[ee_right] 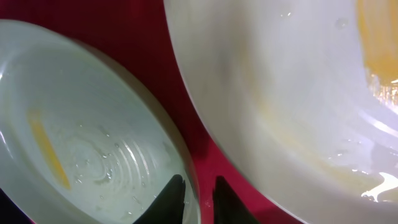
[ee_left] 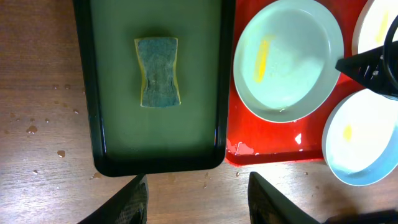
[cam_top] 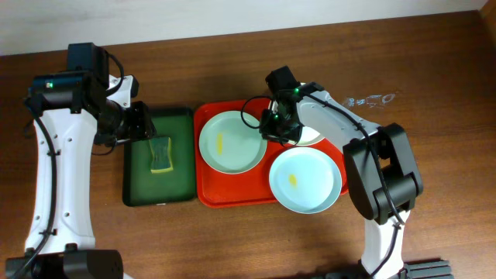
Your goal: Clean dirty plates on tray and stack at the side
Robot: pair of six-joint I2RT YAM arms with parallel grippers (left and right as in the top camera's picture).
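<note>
L gripper (ee_left: 198, 182) sits fingers apart, empty, by dark green tray (ee_left: 87, 93) edge, while R gripper (ee_right: 198, 182) has fingers nearly together astride pale green plate (cam_top: 230, 142) rim, clamp state indeterminate, w/ cream plate (cam_top: 309, 138) and pale blue plate (cam_top: 305, 180) also on red tray (cam_top: 232, 191).
</note>
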